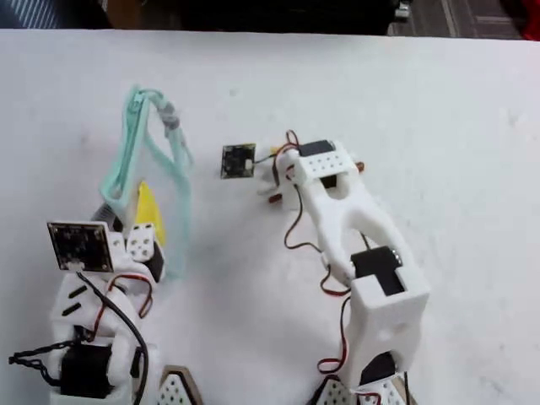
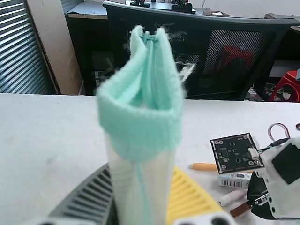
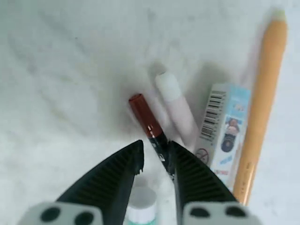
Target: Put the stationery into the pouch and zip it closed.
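The dark red pen lies flat on the white table. A white marker is just beside it, and past that are a small boxed eraser and an orange pencil. My right gripper is low over the pen with its jaws narrowly spread, one on each side of the barrel. From what I can see, they are not clamping it yet. I judge that the step is to pick up this pen alone. I should close squarely across the barrel, watching that the jaw on the marker's side slips between the two without catching the marker, and then lift straight up so the neighbours do not roll. To the side, my left gripper pinches the mint green pouch by its lower part and holds it up off the table with the mouth upward. The opening looks narrow, so I should bring the pen in end first, in line with the mouth, and let go only once its tip is well inside.
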Tool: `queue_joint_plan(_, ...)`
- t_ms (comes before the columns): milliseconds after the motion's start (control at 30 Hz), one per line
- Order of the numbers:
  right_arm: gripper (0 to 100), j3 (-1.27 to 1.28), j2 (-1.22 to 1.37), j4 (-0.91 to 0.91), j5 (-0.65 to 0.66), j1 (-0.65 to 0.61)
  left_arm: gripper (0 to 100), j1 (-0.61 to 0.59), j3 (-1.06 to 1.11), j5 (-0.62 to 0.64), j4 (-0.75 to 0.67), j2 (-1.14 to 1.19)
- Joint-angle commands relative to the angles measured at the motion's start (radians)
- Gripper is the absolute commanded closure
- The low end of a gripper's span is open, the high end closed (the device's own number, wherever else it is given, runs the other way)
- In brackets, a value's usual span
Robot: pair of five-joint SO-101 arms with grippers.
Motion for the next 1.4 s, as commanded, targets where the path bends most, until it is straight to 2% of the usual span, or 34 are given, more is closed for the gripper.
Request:
queue_joint_plan(0,88.7,-0.005,-0.035,0.044,0.012,0.030,98,0.013,-0.015,0.012,-0.002,-0.013)
queue_joint_plan(300,80.8,-0.009,0.025,-0.024,0.012,0.038,98,0.013,-0.015,0.012,-0.002,-0.013)
queue_joint_plan(433,80.7,-0.021,0.036,-0.028,0.012,0.038,98,0.013,-0.011,0.012,-0.003,-0.013)
queue_joint_plan(533,85.1,-0.029,0.038,-0.010,0.014,0.033,98,0.013,-0.006,0.012,-0.008,-0.013)
queue_joint_plan(667,99.1,-0.025,0.038,-0.010,0.014,0.030,98,0.013,-0.006,0.012,-0.009,-0.013)
queue_joint_plan(833,98.2,-0.035,0.013,0.061,0.012,0.035,98,0.065,-0.012,0.008,-0.020,-0.013)
queue_joint_plan(1033,98.1,-0.048,-0.203,0.160,-0.003,0.056,98,0.202,-0.038,0.006,-0.029,-0.013)
queue_joint_plan(1167,98.1,-0.048,-0.400,0.162,-0.124,0.081,98,0.268,-0.083,0.006,-0.026,-0.013)
queue_joint_plan(1367,98.1,-0.046,-0.593,0.163,-0.253,0.133,98,0.297,-0.087,0.009,-0.006,-0.013)
